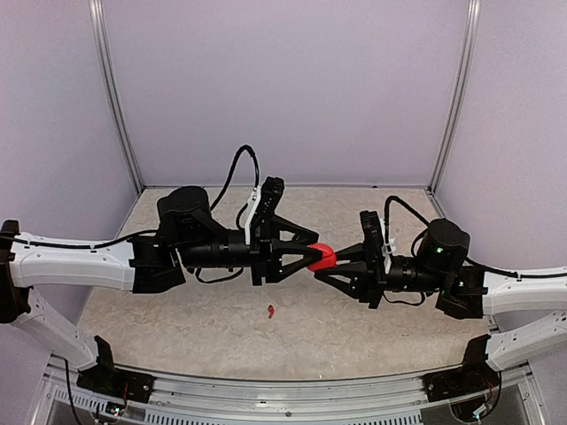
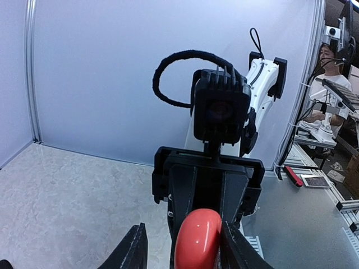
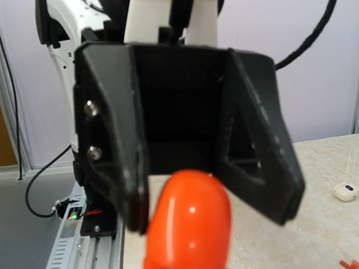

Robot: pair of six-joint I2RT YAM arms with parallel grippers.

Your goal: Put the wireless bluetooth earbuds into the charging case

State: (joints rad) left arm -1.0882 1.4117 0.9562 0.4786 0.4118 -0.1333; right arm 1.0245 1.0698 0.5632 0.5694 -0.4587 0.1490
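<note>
Red and glossy, the charging case [image 3: 190, 218] hangs in mid-air between the two arms, well above the bench [image 1: 177, 310]. One small red earbud [image 1: 268, 310] lies on the bench below it, apart from everything else.

The likeliest failure from here is a drop. The case is smooth and rounded, and it looks pinched only near one end. If the grip sits off-centre, the shell could pivot or squirt out from between the pads. A fall could send it rolling or knock the earbud away. From these views I cannot tell whether the lid is up or down. If it is down, it has to be lifted before anything goes in, and prying at it could twist the case loose.

The left end effector [image 2: 185, 249] stands partly open. In its wrist view one finger [image 2: 234, 246] lies against the case while the other [image 2: 133, 249] is clearly off it, so it has no real hold. The right end effector [image 1: 335, 261] is closed onto the opposite end of the case and seems to carry it alone.
</note>
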